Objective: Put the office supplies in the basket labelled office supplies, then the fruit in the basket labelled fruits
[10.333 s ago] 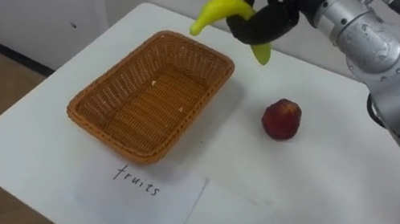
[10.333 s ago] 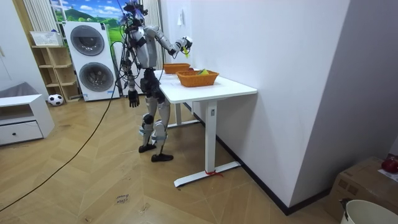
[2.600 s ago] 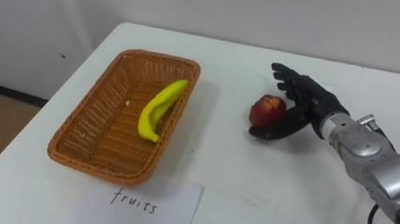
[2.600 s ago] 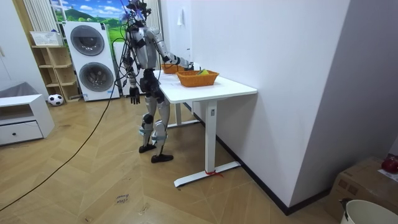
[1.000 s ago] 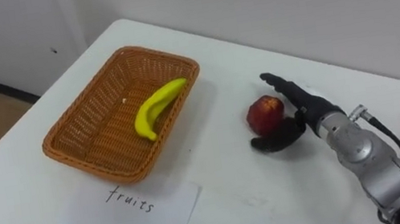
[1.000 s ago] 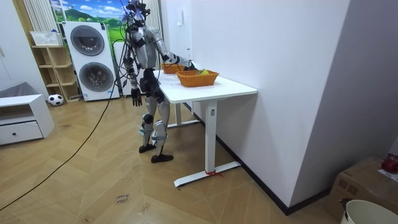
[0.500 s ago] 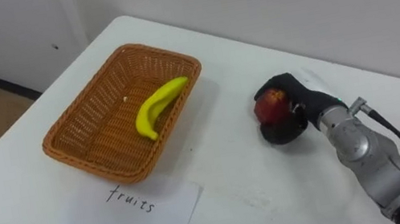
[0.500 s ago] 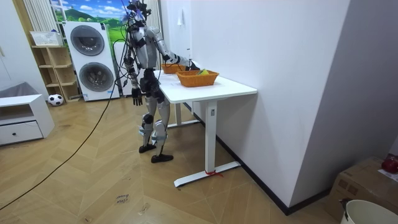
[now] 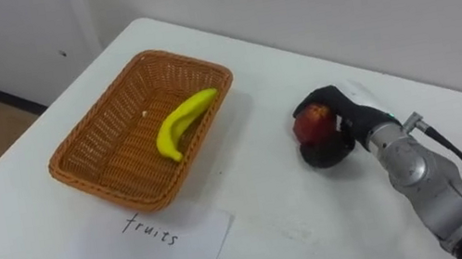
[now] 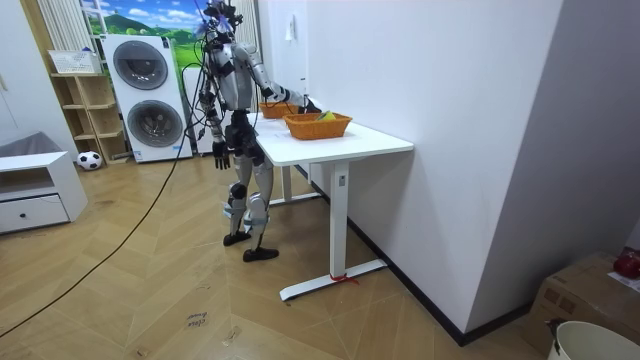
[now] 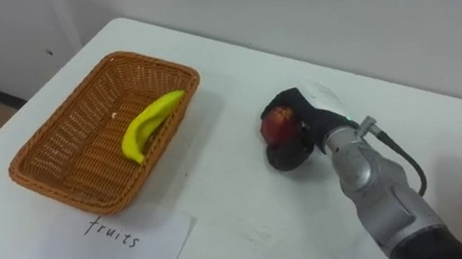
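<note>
Red apple [image 9: 310, 121] — clasped by the right robot hand [image 9: 349, 119].

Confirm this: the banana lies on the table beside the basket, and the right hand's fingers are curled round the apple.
Wrong on one point. The left eye view shows the banana inside the basket, not beside it on the table. The rest holds: the right hand has its fingers curled round the apple.
</note>
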